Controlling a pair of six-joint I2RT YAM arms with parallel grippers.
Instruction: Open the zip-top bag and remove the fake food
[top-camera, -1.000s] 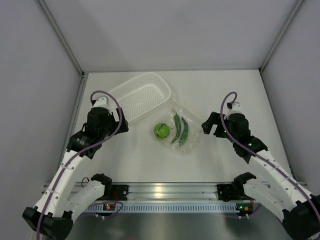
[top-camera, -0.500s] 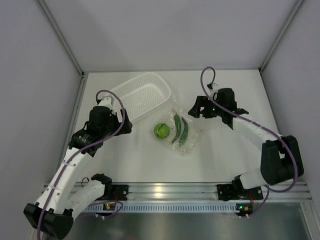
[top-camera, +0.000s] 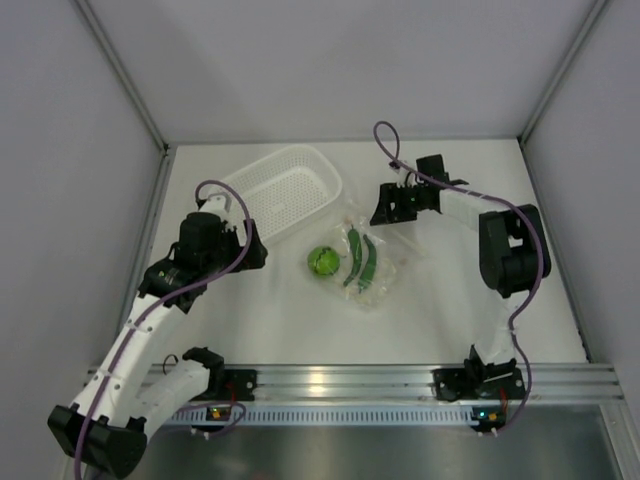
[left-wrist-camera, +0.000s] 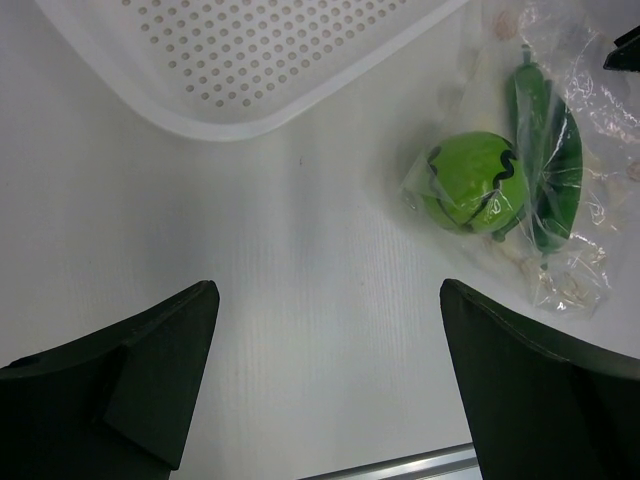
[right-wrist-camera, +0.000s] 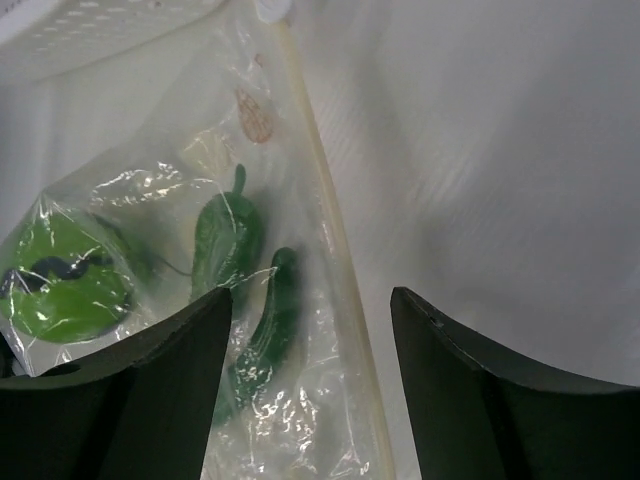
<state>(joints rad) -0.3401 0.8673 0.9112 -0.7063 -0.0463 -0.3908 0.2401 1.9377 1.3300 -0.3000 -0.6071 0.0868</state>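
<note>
The zip-top bag (top-camera: 372, 272) lies flat at the table's middle, shut, its zip strip (right-wrist-camera: 318, 180) along its right edge. Inside it are the lime-green ball (top-camera: 322, 262) and two dark green pods (top-camera: 361, 258). My left gripper (top-camera: 252, 250) is open and empty over bare table, left of the bag; its wrist view shows the ball (left-wrist-camera: 472, 183) and pods (left-wrist-camera: 545, 160) at upper right. My right gripper (top-camera: 384, 206) is open, hovering at the bag's far right corner. In its wrist view the fingers straddle the zip strip and a pod (right-wrist-camera: 268, 325), with the ball (right-wrist-camera: 65, 285) at left.
A white perforated basket (top-camera: 280, 192) stands empty at the back left, just behind the bag; its rim shows in the left wrist view (left-wrist-camera: 230, 125). Grey walls enclose the table on three sides. A metal rail runs along the near edge (top-camera: 330, 382).
My right arm has swung from the table's right side round to the back and now reaches the bag's far corner. My left gripper has edged slightly right. The bag has not moved.
</note>
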